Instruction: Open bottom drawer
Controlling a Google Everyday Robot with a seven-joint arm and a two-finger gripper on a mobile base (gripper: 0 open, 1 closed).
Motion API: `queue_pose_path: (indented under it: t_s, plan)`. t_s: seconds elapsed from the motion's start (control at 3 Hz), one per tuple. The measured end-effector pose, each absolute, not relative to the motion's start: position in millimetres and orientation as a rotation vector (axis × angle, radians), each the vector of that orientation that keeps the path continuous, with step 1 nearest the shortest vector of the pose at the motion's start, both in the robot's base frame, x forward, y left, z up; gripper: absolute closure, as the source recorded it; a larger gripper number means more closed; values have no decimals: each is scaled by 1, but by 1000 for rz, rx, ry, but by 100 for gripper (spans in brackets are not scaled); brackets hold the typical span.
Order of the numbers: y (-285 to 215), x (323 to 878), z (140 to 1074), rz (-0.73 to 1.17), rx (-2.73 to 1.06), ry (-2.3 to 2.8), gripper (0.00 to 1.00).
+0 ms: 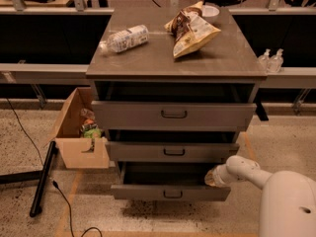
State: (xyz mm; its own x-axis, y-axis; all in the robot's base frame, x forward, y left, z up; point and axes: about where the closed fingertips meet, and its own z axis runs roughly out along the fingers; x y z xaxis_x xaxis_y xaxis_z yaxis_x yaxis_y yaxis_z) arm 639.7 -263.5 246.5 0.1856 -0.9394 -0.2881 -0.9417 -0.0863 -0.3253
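The bottom drawer is the lowest of three in the grey metal cabinet. Its shallow grey front with a small dark pull handle stands out past the two drawers above, and its dark inside shows behind the front. My gripper is at the end of the white arm coming in from the lower right. It is at the drawer's right end, just above the rim and reaching into the opening. The middle drawer and the top drawer are also pulled out a little.
A plastic bottle, snack bags and a white bowl lie on the cabinet top. An open cardboard box stands on the floor to the left, with a black bar and cable beside it. Two small bottles sit on the right ledge.
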Motion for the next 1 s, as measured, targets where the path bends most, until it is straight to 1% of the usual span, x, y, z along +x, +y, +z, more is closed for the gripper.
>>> queue_pose_path:
  t_s: [1.0]
  plan:
    - [-255,667,220,-75,-1935,1790,100]
